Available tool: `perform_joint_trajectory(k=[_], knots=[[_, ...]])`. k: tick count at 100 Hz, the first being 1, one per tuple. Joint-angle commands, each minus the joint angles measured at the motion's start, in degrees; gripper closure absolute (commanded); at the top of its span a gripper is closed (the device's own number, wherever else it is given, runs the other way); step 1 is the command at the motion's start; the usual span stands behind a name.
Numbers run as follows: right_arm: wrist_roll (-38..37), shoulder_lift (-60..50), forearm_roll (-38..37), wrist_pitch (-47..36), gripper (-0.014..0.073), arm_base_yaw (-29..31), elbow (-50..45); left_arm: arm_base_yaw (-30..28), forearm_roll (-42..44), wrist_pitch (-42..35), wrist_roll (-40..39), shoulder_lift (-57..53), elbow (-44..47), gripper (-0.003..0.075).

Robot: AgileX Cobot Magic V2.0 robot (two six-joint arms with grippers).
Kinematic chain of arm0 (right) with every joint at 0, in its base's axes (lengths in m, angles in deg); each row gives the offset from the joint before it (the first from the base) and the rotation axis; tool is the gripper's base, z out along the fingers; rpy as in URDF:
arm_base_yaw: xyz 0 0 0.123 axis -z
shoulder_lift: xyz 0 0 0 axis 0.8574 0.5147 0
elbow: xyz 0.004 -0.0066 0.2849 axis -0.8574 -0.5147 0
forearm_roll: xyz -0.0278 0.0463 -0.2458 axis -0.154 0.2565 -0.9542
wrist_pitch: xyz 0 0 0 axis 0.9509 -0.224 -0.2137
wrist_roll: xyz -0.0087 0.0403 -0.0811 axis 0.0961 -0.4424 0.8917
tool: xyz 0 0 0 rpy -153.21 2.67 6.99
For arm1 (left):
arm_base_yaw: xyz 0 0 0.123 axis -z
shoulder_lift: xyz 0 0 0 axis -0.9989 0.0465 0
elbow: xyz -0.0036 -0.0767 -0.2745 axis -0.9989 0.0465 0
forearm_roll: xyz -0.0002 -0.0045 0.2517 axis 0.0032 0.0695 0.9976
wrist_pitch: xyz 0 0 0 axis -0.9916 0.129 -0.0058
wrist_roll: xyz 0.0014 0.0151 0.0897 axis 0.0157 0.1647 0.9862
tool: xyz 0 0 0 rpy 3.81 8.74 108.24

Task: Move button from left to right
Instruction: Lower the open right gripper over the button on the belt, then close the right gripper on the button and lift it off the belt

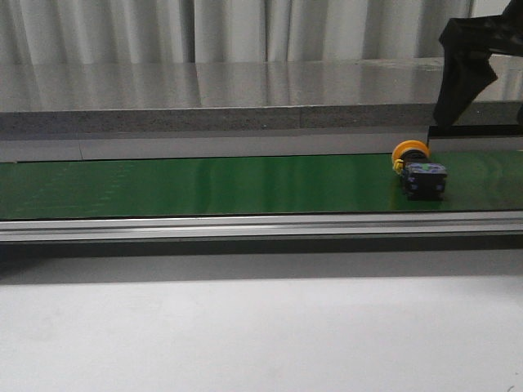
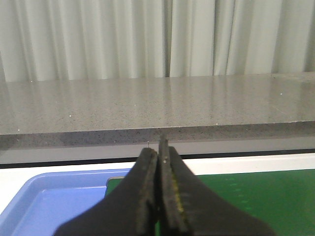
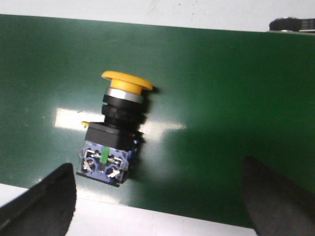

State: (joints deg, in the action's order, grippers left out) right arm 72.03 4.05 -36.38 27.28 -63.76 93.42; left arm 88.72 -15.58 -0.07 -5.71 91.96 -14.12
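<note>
Nearest the camera in the front view lies a pale tabletop [image 1: 261, 335], then an aluminium rail [image 1: 245, 226], and behind it the green conveyor belt [image 1: 204, 184]. The button [image 1: 418, 169] lies on its side toward the belt's right end, its yellow-orange cap pointing away from the camera and its black body nearer. The right gripper [image 3: 157, 196] hangs above it, well clear of the belt, its jaws spread wide; in the right wrist view the button sits off-centre, close to one finger [image 3: 47, 204] and well apart from the other. The left gripper [image 2: 158, 191] is pressed closed on nothing, near a blue tray [image 2: 59, 201] at the belt's left end. Beyond the belt stand a grey speckled counter [image 1: 245, 98] and pale curtains [image 1: 245, 28]. The step in hand looks like the approach to a pick. The next move probably calls for centring the jaws over the black body, then descending to close across it.
</note>
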Motion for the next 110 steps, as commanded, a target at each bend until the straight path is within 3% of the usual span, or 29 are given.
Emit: perform_joint_trajectory(k=[1, 49, 59, 85, 110], knots=[[1.2, -1.4, 0.7, -3.3, -0.0071, 0.0, 2.1, 0.4, -0.6, -4.3, 0.1, 0.5, -1.5, 0.0741], [2.5, 4.7, 0.4, -6.7, -0.0064, 0.1, 2.1, 0.4, -0.6, -4.3, 0.1, 0.5, -1.5, 0.0741], [2.5, 5.9, 0.2, -6.8, 0.0001, 0.1, 2.1, 0.4, -0.6, -4.3, 0.1, 0.5, -1.5, 0.0741], [2.5, 6.9, 0.1, -5.4, 0.0327, 0.1, 2.1, 0.4, -0.6, -4.3, 0.1, 0.5, -1.5, 0.0741], [2.5, 6.7, -0.4, -2.4, 0.0358, 0.1, 3.0, 0.4, -0.6, -4.3, 0.1, 0.5, -1.5, 0.0741]])
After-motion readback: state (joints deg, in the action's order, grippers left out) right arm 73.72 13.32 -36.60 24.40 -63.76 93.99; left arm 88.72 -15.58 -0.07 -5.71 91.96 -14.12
